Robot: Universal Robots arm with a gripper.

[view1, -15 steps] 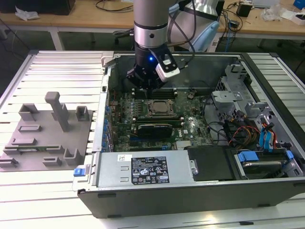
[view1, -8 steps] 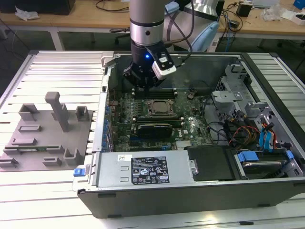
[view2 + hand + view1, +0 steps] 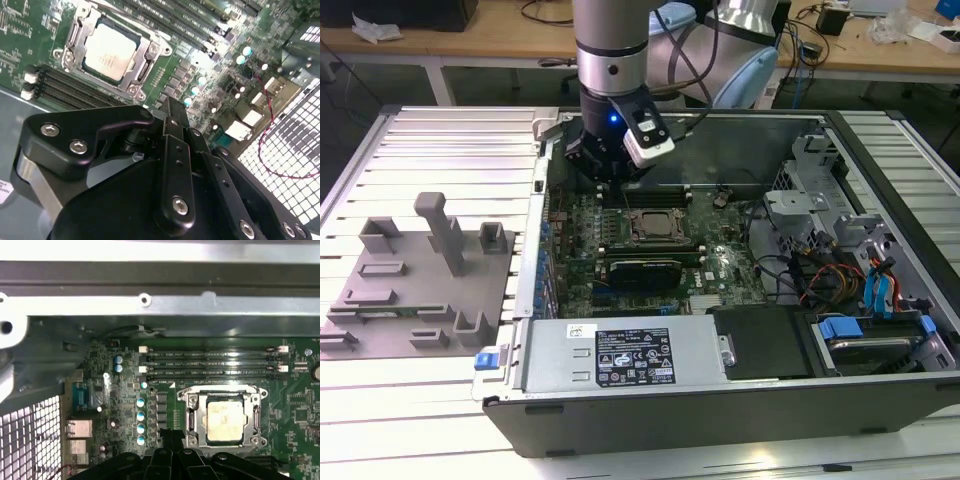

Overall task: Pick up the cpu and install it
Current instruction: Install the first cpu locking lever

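Observation:
The cpu [image 3: 225, 422] lies flat inside the motherboard socket, its pale silver top facing up within the metal frame [image 3: 190, 415]. In the second wrist view the cpu [image 3: 110, 50] sits beyond my black fingers, apart from them. My gripper [image 3: 609, 186] hangs over the back of the motherboard, toward the exterior view's left of the socket [image 3: 652, 226]. The gripper [image 3: 170, 435] looks shut, its fingertips together and holding nothing, a short way off the socket's corner. In the second wrist view the gripper [image 3: 172, 109] points at the board beside the socket.
Empty memory slots [image 3: 212, 362] run beside the socket. The case's back wall [image 3: 160, 310] stands close behind. A drive cage with cables [image 3: 840, 250] fills the exterior view's right, the power supply [image 3: 620, 355] the front. A grey fixture [image 3: 420, 280] lies outside the case on the left.

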